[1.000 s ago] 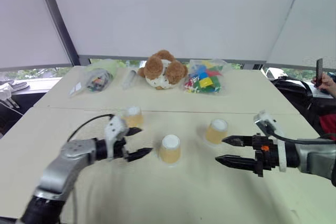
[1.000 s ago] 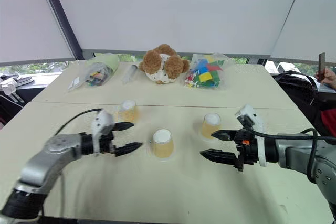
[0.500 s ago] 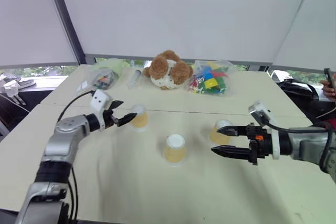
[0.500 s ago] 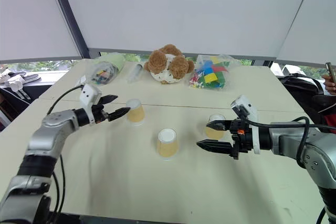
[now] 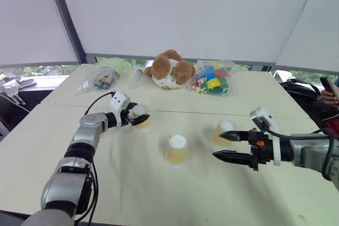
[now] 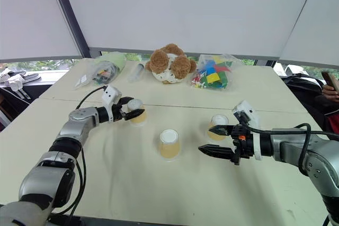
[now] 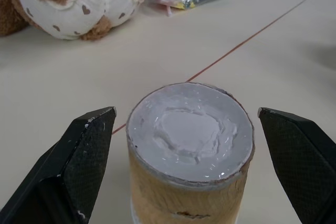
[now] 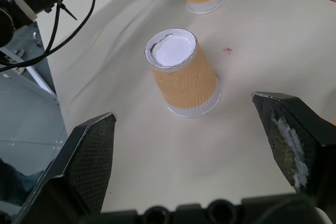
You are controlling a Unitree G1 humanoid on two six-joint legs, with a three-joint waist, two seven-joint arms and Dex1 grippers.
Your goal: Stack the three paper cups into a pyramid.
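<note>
Left gripper (image 7: 184, 166) straddles a cup (image 7: 190, 153), fingers apart with gaps; right gripper (image 6: 214, 140) gapes.

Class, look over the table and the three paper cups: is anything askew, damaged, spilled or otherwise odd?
Nothing stands out. All three paper cups stand upside down and apart on the table: the far left cup, the middle cup and the right cup. None is tipped or crushed, and nothing is spilled.
</note>
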